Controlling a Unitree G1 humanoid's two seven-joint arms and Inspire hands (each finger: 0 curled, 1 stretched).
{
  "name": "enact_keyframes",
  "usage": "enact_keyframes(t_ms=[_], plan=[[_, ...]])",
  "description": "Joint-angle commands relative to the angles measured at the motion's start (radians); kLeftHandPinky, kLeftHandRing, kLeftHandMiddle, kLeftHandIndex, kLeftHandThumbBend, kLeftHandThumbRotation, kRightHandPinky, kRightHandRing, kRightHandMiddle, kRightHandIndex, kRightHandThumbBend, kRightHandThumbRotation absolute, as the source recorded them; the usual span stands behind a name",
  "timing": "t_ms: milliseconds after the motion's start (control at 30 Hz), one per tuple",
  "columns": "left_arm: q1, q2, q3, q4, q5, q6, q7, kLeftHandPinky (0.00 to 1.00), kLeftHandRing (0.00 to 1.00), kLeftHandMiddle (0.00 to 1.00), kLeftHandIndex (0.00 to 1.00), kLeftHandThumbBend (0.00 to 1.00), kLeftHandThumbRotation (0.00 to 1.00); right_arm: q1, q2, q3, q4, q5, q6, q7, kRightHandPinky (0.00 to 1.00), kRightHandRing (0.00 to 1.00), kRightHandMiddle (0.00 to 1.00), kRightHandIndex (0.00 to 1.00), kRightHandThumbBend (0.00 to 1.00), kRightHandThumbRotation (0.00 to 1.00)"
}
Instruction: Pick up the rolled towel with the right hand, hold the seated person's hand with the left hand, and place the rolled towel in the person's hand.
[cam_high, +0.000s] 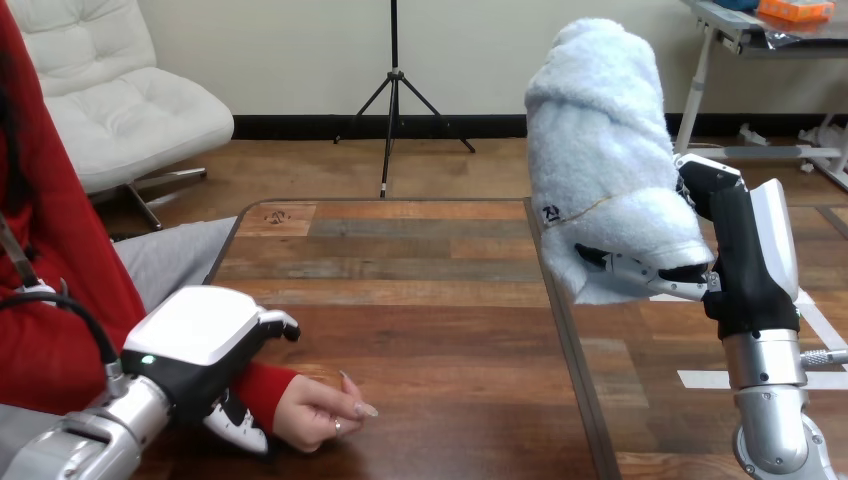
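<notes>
1. The left hand (200, 345) shows its white back. Its palm is turned away, and most of its fingers are lost behind the hand itself, which is open over the person's forearm.
2. The person's hand (320, 410) has its fingers curled inward, so its palm cannot be seen.
3. The towel (605, 150) hides the palm of the right hand (745, 260) and part of the fingers wrapped round the towel's lower end.
4. Both forearms are cut off by the bottom edge, the left one at the corner.
5. The table (430, 300) runs out past the bottom edge.
6. A dark mark (551, 212) on the towel and a scribble (277, 213) by the table's far left corner are too small to make out.
</notes>
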Motion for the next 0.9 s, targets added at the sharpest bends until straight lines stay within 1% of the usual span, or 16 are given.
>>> enact_keyframes(t_ms=[0, 233, 467, 600, 733, 867], plan=[[-0.048, 0.004, -0.032, 0.062, 0.053, 0.032, 0.064, 0.68, 0.74, 0.76, 0.73, 1.00, 0.07, -0.050, 0.004, -0.036, -0.065, 0.025, -0.020, -0.004, 0.30, 0.35, 0.41, 0.45, 0.71, 0.00], [-0.063, -0.006, -0.053, 0.101, 0.058, 0.042, 0.112, 0.67, 0.72, 0.73, 0.71, 1.00, 0.03, -0.047, 0.004, -0.037, -0.074, 0.031, -0.018, -0.001, 0.30, 0.36, 0.41, 0.45, 0.71, 0.00], [-0.076, -0.006, -0.079, 0.127, 0.064, 0.061, 0.133, 0.67, 0.71, 0.73, 0.70, 0.98, 0.01, -0.048, 0.006, -0.038, -0.072, 0.040, -0.030, 0.002, 0.30, 0.36, 0.41, 0.45, 0.71, 0.00], [-0.082, -0.004, -0.093, 0.130, 0.072, 0.076, 0.126, 0.68, 0.71, 0.73, 0.70, 0.97, 0.00, -0.047, 0.005, -0.038, -0.077, 0.039, -0.029, -0.001, 0.29, 0.35, 0.41, 0.45, 0.71, 0.00], [-0.083, -0.002, -0.097, 0.122, 0.067, 0.086, 0.106, 0.68, 0.72, 0.73, 0.70, 0.95, 0.00, -0.044, 0.006, -0.040, -0.083, 0.045, -0.028, 0.002, 0.29, 0.35, 0.41, 0.45, 0.72, 0.00], [-0.086, 0.000, -0.103, 0.124, 0.061, 0.088, 0.099, 0.68, 0.72, 0.73, 0.69, 0.95, 0.00, -0.043, 0.006, -0.042, -0.087, 0.050, -0.032, 0.007, 0.28, 0.35, 0.41, 0.45, 0.72, 0.00]])
